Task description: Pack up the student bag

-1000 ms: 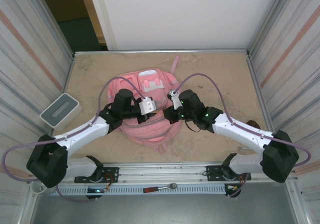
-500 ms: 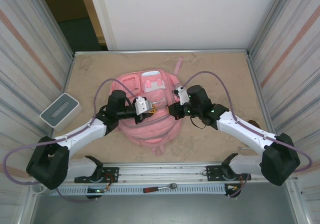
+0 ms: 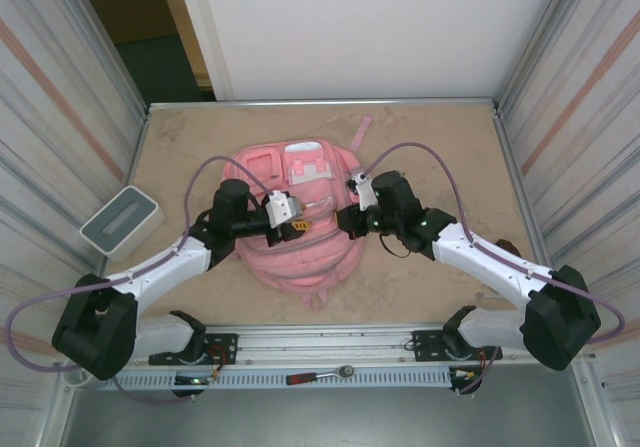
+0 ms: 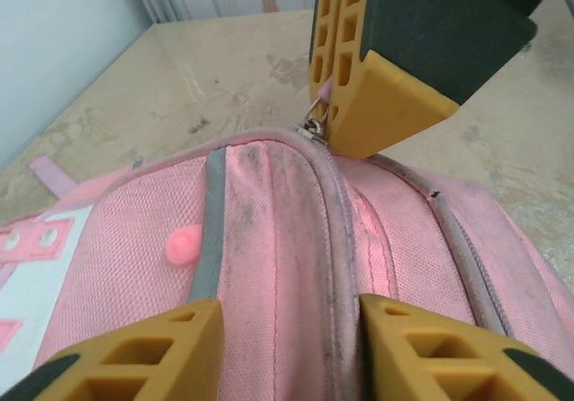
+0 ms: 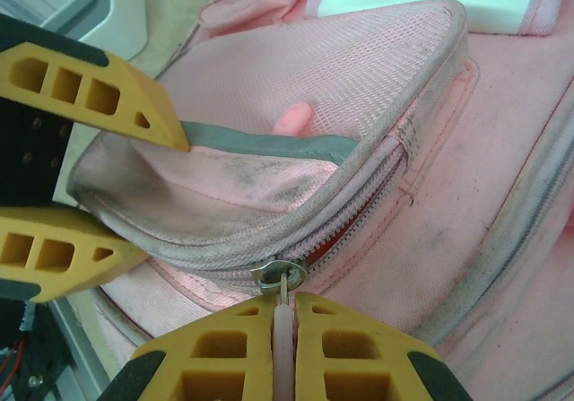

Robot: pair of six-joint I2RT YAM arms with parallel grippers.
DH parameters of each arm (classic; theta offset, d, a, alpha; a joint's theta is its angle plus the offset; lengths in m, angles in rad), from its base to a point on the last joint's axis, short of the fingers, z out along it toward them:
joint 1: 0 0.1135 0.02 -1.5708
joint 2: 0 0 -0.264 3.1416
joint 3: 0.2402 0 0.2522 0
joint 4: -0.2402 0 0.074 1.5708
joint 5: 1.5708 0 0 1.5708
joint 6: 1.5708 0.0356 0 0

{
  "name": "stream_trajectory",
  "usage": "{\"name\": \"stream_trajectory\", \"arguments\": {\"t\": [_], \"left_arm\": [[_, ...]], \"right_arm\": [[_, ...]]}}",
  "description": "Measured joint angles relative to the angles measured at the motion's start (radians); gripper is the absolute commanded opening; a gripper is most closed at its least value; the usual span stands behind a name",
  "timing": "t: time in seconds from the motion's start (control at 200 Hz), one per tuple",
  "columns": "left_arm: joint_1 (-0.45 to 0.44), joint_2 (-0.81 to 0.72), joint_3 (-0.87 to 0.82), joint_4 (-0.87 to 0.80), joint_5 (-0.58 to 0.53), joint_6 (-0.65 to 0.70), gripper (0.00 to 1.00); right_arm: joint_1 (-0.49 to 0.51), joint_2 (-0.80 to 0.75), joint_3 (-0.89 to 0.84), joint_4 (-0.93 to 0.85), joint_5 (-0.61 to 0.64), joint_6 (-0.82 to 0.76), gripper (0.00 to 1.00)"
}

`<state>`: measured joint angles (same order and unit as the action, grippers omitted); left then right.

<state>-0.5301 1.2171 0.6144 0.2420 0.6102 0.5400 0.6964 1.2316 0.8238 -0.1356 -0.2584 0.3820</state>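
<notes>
The student bag (image 3: 300,259) is a pink backpack lying flat mid-table, front pockets up. My left gripper (image 3: 299,229) is open over its top; in the left wrist view its yellow fingers (image 4: 143,352) straddle a fold of pink fabric (image 4: 278,239) without pinching it. My right gripper (image 3: 343,221) faces it from the right and is shut on the white zip pull (image 5: 283,329), whose metal ring (image 5: 280,274) sits at a partly open zip (image 5: 377,205). The left gripper's fingers (image 5: 90,87) show above and below the raised pocket flap (image 5: 296,87).
A small grey-white box (image 3: 121,219) sits at the table's left edge, also seen past the bag (image 5: 108,11). A ratchet tool (image 3: 320,375) lies on the rail by the arm bases. Metal walls close in both sides; a bag strap (image 3: 355,129) trails toward the back.
My left gripper has opened and let go of the bag's fabric. The right gripper has shifted slightly away from the bases; it stays shut on the zip pull.
</notes>
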Motion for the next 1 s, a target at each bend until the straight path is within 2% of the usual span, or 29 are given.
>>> {"name": "stream_trajectory", "arguments": {"t": [0.145,0.306,0.391,0.571,0.646,0.726,0.882,1.002], "left_arm": [[-0.069,-0.019,0.020,-0.045,-0.063,0.043,0.56],[-0.107,-0.002,0.059,-0.076,-0.109,0.073,0.54],[-0.107,0.024,0.069,-0.081,-0.127,0.079,0.43],[-0.108,0.047,0.071,-0.090,-0.138,0.091,0.11],[-0.096,0.042,0.068,-0.083,-0.118,0.084,0.06],[-0.055,0.019,0.030,-0.031,-0.045,0.058,0.03],[0.027,-0.037,-0.066,0.100,0.102,-0.011,0.05],[0.049,-0.035,-0.069,0.112,0.132,-0.031,0.30]], "right_arm": [[0.010,0.000,0.000,-0.001,0.004,0.003,0.00],[0.014,0.000,0.000,0.000,0.003,0.005,0.00],[0.021,-0.001,0.000,0.000,0.003,0.008,0.00],[0.030,-0.003,0.000,-0.007,0.010,0.006,0.00],[0.023,-0.004,0.000,-0.014,0.019,0.002,0.00],[0.004,-0.005,0.000,-0.013,-0.005,0.002,0.00],[-0.023,0.003,0.008,0.013,-0.084,0.004,0.00],[-0.030,0.019,0.021,0.019,-0.089,0.011,0.00]]}}
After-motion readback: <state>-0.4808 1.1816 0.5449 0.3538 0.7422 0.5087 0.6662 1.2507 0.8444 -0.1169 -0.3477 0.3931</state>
